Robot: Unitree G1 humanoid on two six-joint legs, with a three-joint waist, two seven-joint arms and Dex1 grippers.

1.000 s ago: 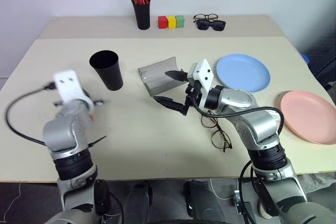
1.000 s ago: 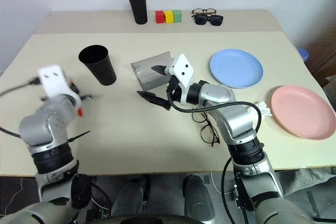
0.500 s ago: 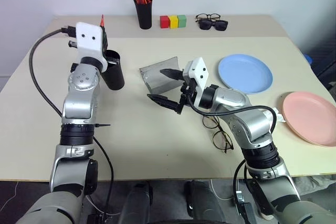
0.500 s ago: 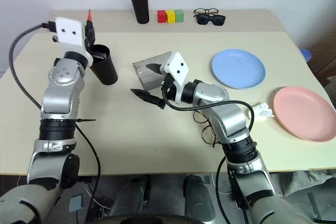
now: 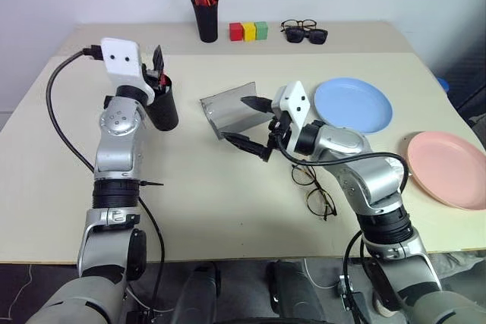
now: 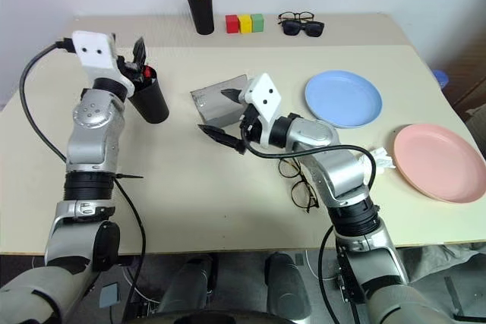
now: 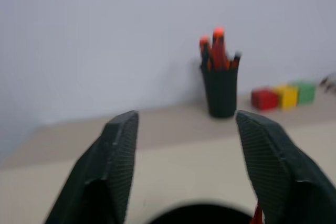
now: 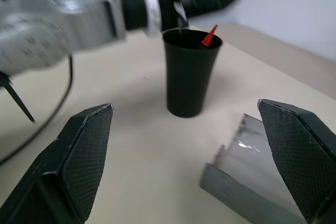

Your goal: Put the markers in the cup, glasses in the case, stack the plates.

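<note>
- Left gripper [image 5: 158, 66] hovers over the cup [image 5: 161, 104], upper left of frame, jaws spread; red-tipped marker [image 8: 210, 35] stands inside.
- Right gripper [image 5: 250, 123] jaws spread wide beside the case [image 5: 228, 111], centre frame.

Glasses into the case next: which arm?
Right, likely. Its open tool hovers by the open case, and the glasses lie just beside that arm. The left tool is over the cup, farther off.
</note>
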